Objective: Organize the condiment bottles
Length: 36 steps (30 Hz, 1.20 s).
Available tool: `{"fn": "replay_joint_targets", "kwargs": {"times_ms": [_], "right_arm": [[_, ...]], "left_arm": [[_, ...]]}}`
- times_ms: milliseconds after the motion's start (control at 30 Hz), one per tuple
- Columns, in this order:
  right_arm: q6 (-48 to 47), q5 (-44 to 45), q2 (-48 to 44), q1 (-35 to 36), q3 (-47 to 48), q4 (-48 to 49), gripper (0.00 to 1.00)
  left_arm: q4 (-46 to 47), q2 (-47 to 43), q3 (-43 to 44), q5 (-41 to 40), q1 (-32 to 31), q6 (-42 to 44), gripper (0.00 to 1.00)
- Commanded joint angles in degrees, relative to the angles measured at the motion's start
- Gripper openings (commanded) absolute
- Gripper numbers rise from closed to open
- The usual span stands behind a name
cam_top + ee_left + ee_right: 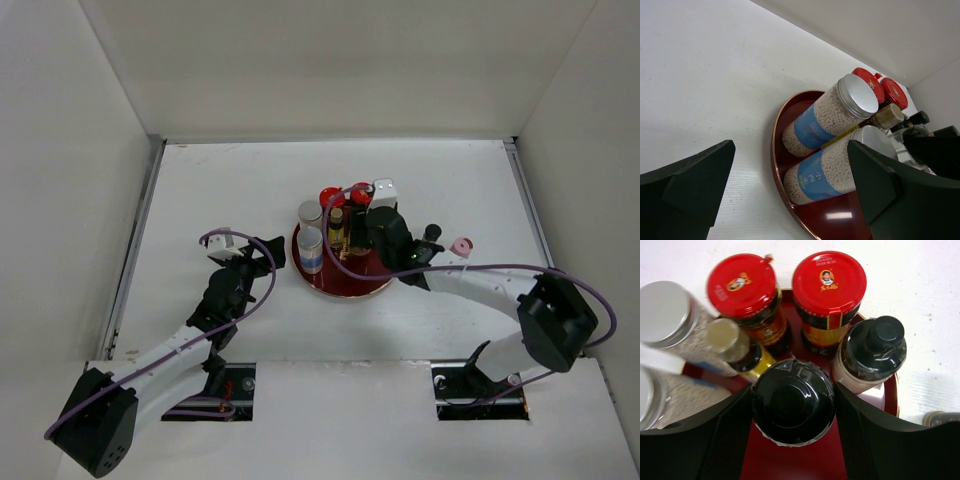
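Several condiment bottles stand on the round dark-red tray (pixel 345 285): two red-capped jars (pixel 742 285) (pixel 829 282), two silver-capped blue-labelled cylinders (pixel 830 115) (pixel 825 172), a small yellow-labelled bottle (pixel 732 340) and a black-capped bottle (pixel 872 352). My right gripper (pixel 792 402) is over the tray, shut on another black-capped bottle (pixel 792 400); whether that bottle rests on the tray I cannot tell. My left gripper (pixel 790 152) hangs open just left of the tray, with nothing between its fingers. A black-capped bottle (pixel 432 232) and the pink shaker (pixel 461 246) stand on the table right of the tray.
White walls close in the table (pixel 220 190) on the left, back and right. The right arm (pixel 480 285) stretches across from the near right. Its purple cable (pixel 335 255) loops over the tray.
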Motion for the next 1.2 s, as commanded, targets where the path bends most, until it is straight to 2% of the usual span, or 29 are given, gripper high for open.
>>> {"fn": "replay_joint_targets", "kwargs": {"times_ms": [0,233,367,433,567,700,767,800,833,900,933,1000,1067,1100,1167], "right_arm": [[0.80,1.08,2.26,-1.57,1.67,9.14,0.49],[2.03,0.47,7.10,-2.71,1.58,11.42,0.52],[2.12,0.29,8.51,-2.63,1.40,11.95,0.58],[1.94,0.55,8.60,-2.54,1.40,11.60,0.66],[2.12,0.91,5.36,-2.54,0.35,10.81,0.81],[2.03,0.99,-2.98,-2.45,-1.58,7.74,0.84],[2.29,0.65,-8.42,-2.63,-3.60,6.51,0.80],[2.47,0.64,-11.32,-3.06,-4.74,5.98,0.73],[2.56,0.99,-14.14,-4.02,-6.05,5.45,0.63],[2.82,1.00,-18.71,-6.83,-8.34,3.87,0.30],[3.52,1.26,-20.56,-8.67,-9.22,2.21,0.23],[5.88,2.22,-23.21,-13.06,-10.46,-1.74,0.21],[7.74,1.88,-24.18,-16.94,-11.16,-4.39,0.27],[8.27,1.44,-24.10,-19.13,-11.34,-5.53,0.39],[8.71,1.00,-23.31,-21.16,-11.08,-6.59,0.56]], "left_arm": [[2.01,-0.29,-0.23,0.57,-0.55,-0.07,1.00],[2.01,-0.20,-0.23,0.66,-0.46,-0.24,1.00],[2.01,-0.46,-0.23,0.49,-0.72,0.02,1.00],[2.01,-0.29,-0.32,0.57,-0.55,-0.07,1.00],[2.01,-0.02,-0.05,0.58,-0.90,0.11,1.00],[2.27,0.33,-0.23,0.57,-0.64,-0.07,1.00],[2.27,0.50,-0.05,0.66,-0.90,0.11,1.00],[2.18,0.24,-0.05,0.49,-1.07,0.11,1.00],[2.01,-0.11,-0.05,0.31,-1.16,0.11,1.00],[2.01,-0.64,-0.23,0.22,-1.08,0.20,1.00],[2.01,-0.81,-0.32,0.22,-0.99,0.20,1.00],[2.01,-1.25,-0.32,0.31,-1.16,0.20,1.00],[2.01,-1.95,-0.49,0.22,-1.43,0.20,1.00],[2.01,-2.04,-0.58,0.14,-1.43,0.20,1.00],[2.01,-1.70,-0.58,0.05,-1.43,0.20,1.00]]}}
